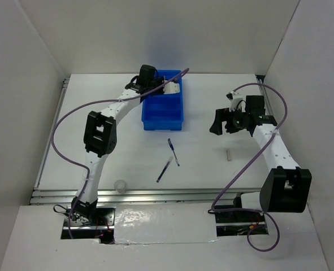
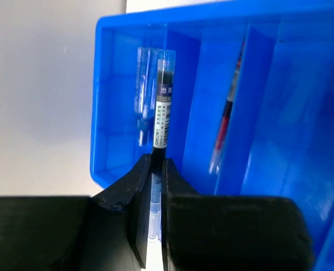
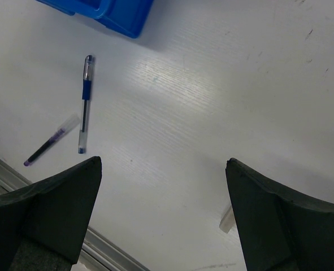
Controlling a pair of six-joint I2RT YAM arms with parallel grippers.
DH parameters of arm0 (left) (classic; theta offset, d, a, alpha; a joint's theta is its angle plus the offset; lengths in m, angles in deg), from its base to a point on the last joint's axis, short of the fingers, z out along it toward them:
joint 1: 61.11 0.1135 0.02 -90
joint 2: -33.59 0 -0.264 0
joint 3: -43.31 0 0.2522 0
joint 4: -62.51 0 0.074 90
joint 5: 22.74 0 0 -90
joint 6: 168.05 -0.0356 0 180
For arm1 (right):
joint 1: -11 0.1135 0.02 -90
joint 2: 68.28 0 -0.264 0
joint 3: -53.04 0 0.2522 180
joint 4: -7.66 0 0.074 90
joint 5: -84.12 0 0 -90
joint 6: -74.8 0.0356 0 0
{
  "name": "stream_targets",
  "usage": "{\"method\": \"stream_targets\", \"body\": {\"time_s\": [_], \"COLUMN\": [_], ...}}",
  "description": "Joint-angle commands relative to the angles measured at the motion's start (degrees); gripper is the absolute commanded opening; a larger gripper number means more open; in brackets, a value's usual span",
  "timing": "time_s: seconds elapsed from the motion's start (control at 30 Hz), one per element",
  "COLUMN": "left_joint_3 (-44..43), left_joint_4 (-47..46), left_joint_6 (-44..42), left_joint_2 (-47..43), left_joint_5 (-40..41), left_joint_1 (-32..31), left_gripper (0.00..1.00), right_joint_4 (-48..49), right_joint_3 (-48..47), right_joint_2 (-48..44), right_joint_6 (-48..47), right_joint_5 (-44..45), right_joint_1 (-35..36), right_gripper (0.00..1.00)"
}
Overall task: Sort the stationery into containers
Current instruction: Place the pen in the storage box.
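The bright blue tray (image 1: 172,119) stands at the back middle of the table. My left gripper (image 1: 154,87) hangs over its back part. In the left wrist view the left gripper (image 2: 157,161) is shut on a clear blue-capped tube (image 2: 164,101) that points into the tray (image 2: 107,101), over the wall beside its leftmost compartment. A clear pen (image 2: 141,96) lies in that compartment and a red pen (image 2: 225,118) lies one compartment over. My right gripper (image 1: 218,123) (image 3: 162,164) is open and empty above the table. Two dark-blue pens (image 1: 173,151) (image 1: 164,169) and a white eraser stub (image 1: 229,154) lie loose.
A clear tape ring (image 1: 120,185) lies near the front rail on the left. In the right wrist view I see the two pens (image 3: 85,107) (image 3: 48,147), the eraser stub (image 3: 227,220) by the right finger and a tray corner (image 3: 118,14). White walls enclose the table.
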Motion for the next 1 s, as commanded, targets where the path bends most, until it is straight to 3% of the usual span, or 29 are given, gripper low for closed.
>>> {"method": "stream_targets", "body": {"time_s": [0.0, 0.27, 0.47, 0.63, 0.87, 0.97], "left_joint_3": [-4.07, -5.04, -5.22, -5.04, -4.43, -3.29], "left_joint_4": [-5.87, -9.38, -11.49, -11.93, -12.20, -11.93], "left_joint_6": [-2.11, -1.76, -0.70, -1.05, -0.70, -0.70], "left_joint_2": [2.31, 6.10, 7.60, 7.60, 6.02, 4.09], "left_joint_5": [-2.77, -1.71, -1.36, -1.01, -1.01, -1.18], "left_joint_1": [-0.26, -0.17, -0.26, -0.17, 0.00, -0.26], "left_gripper": [0.00, 0.03, 0.22, 0.27, 0.42, 0.43], "right_joint_4": [3.18, 3.62, 3.18, 2.92, 2.74, 2.56], "right_joint_3": [0.29, 0.03, -0.76, -1.29, -1.56, -1.64], "right_joint_2": [0.39, 1.97, 2.15, 2.32, 1.71, 1.10], "right_joint_6": [0.49, 0.40, 0.40, 0.66, 1.10, 1.19], "right_joint_5": [-0.09, -0.09, -0.36, -0.44, -0.53, -0.62], "right_joint_1": [0.06, -0.03, 0.06, -0.03, 0.06, -0.03], "right_gripper": [0.96, 0.96, 0.96, 0.96, 0.96, 0.96]}}
